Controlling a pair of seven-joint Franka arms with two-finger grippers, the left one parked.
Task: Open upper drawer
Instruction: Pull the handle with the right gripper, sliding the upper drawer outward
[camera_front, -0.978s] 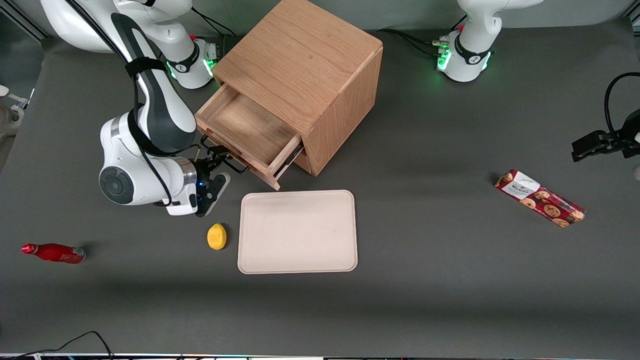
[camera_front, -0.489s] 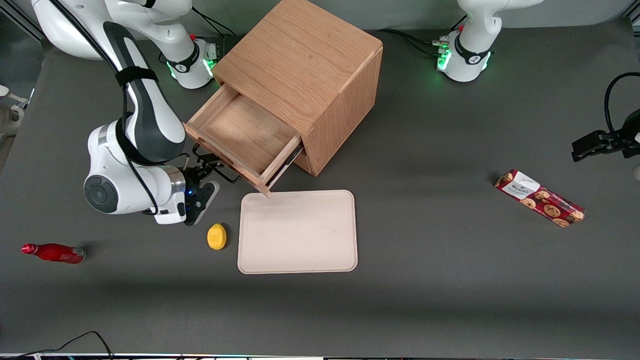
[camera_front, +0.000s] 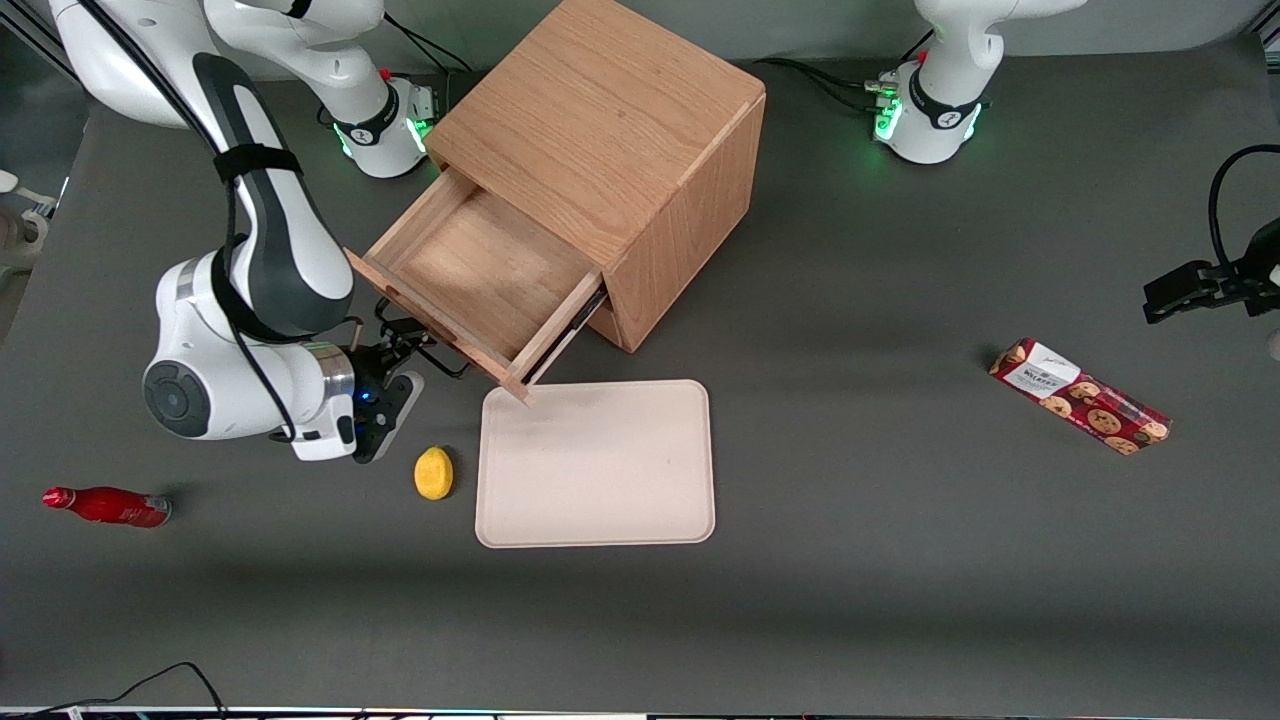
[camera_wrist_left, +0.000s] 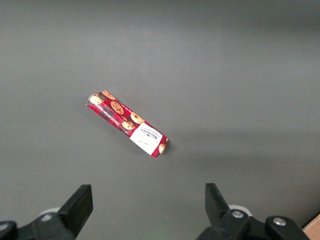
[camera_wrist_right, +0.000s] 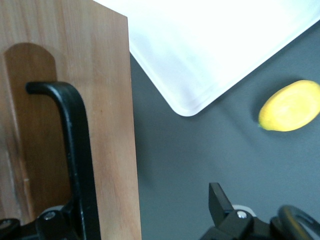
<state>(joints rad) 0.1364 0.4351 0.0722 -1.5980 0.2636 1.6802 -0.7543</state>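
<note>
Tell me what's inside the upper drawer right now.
The upper drawer shows only bare wood; its back part stays hidden under the cabinet top. The gripper is at its black handle.

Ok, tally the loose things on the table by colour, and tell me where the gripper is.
Red: 2, the bottle and the cookie box.
Yellow: 1, the lemon.
Cream: 1, the tray.
Total: 4.
The gripper is at the black handle of the pulled-out upper drawer.

Robot lab: bench-mounted arms (camera_front: 250, 230), grey mat (camera_front: 900, 520), cables.
</note>
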